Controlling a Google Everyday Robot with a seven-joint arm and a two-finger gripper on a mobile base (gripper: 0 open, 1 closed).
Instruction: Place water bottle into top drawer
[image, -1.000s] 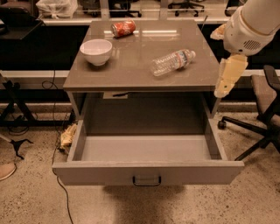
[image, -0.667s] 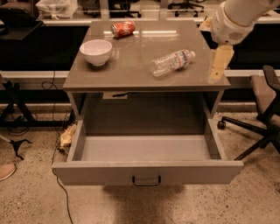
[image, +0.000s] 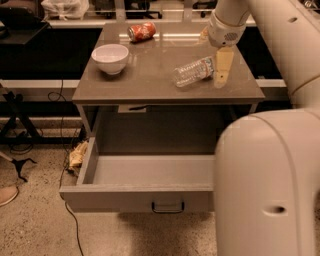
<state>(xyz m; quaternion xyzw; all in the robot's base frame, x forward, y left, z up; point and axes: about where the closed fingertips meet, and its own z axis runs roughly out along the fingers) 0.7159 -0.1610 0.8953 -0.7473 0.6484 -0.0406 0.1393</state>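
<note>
Evidently the top drawer stands open, yet upper right the water bottle lies on the table beside our gripper, which is fully open.

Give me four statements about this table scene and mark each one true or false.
1. The top drawer is pulled open. True.
2. The water bottle lies in the drawer. False: it lies on its side on the table.
3. The gripper is close beside the bottle, over the table. True.
4. The red can sits inside the white bowl. False: it lies on the table behind the bowl, apart from it.
</note>
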